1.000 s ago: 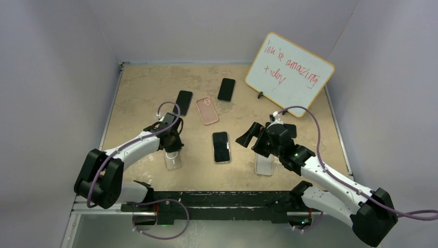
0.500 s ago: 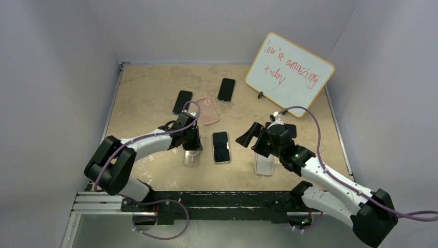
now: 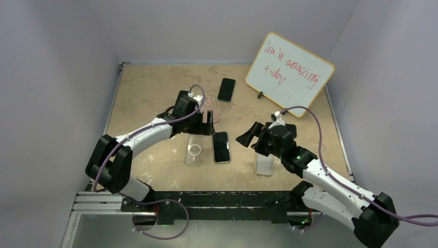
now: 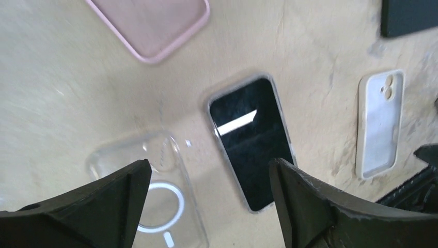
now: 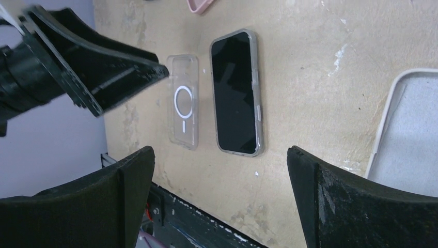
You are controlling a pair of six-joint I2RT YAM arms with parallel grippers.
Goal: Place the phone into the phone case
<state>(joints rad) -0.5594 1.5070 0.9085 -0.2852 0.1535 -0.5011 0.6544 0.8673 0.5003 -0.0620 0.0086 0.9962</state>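
— Clear plastic case [image 3: 195, 151] at the middle of the overhead view. Where is the phone?

— The phone [image 3: 221, 146] lies face up just right of it, side by side and barely apart. The left gripper [image 3: 206, 125] hangs over their upper ends, jaws spread wide, holding nothing. The right gripper [image 3: 248, 135] is right of centre, equally wide and empty, with a white case [image 3: 264, 164] below it on the table [image 3: 144, 88].

— And the left wrist view?

— The phone [image 4: 250, 142] fills the centre. The clear case [image 4: 150, 196] is at lower left, with nothing in it but its white ring. A pink case [image 4: 150, 26] at the top shows its hollow side, empty. The left gripper [image 4: 206, 170] straddles both case and phone without touching either.

— The right wrist view?

— Same pair: the clear case [image 5: 183, 108] left of the phone [image 5: 236, 93], parallel. The white case [image 5: 408, 129] at the right edge is hollow side up and empty. The right gripper [image 5: 219, 160] gapes near the bottom, clear of everything. A pale rim runs round the phone, and I can't tell whether it is the phone's own frame or a thin cover.

— Which step is this?

— I'd say the case is laid ready and the phone is not yet picked up. Next, one gripper should pinch the phone by its long edges, a thin target lying flat on the table. Then it needs lifting over the clear case, lining up end for end, and pressing in at the corners. The light case may slide, so the other gripper could steady it.
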